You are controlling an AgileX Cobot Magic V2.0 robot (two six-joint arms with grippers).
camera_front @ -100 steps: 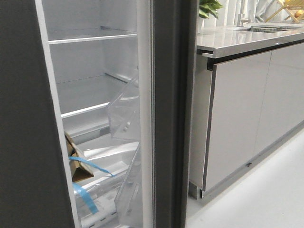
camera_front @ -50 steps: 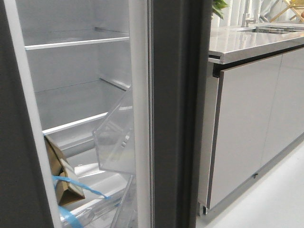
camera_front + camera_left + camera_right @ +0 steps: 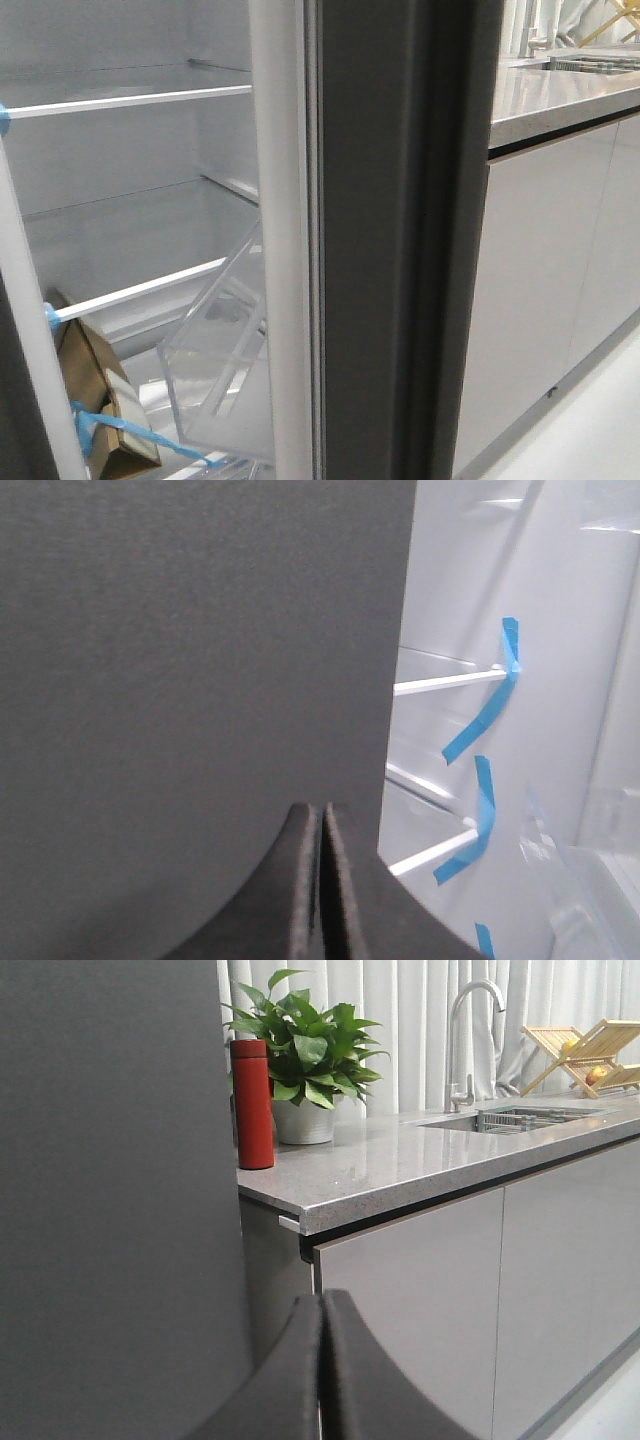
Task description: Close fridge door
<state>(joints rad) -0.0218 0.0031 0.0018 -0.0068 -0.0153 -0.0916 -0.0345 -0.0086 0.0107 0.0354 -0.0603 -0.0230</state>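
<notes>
The fridge door [image 3: 400, 240] stands open, edge-on in the middle of the front view. It is matte dark grey, with a grey gasket, white inner lining [image 3: 278, 230] and a clear door bin [image 3: 225, 365]. Its dark outer face [image 3: 110, 1210] fills one side of the right wrist view. My right gripper [image 3: 322, 1305] is shut and empty, close beside that face. My left gripper [image 3: 322, 815] is shut and empty in front of a dark-grey panel [image 3: 190, 650], beside the fridge's white inside. I cannot tell which door that panel is. Neither gripper shows in the front view.
Inside the fridge are white shelves [image 3: 130, 100] with blue tape [image 3: 490, 710] and a cardboard box [image 3: 95, 390]. Glossy light-grey cabinets [image 3: 560, 270] under a stone counter [image 3: 420, 1160] stand right of the door. On the counter are a red bottle [image 3: 252, 1105], a potted plant [image 3: 305, 1060] and a sink tap [image 3: 465, 1030].
The front view has closed in on the fridge. The door's edge looks wider, and the counter and cabinets have slid to the right. More of the shelves and less of the left door shows.
</notes>
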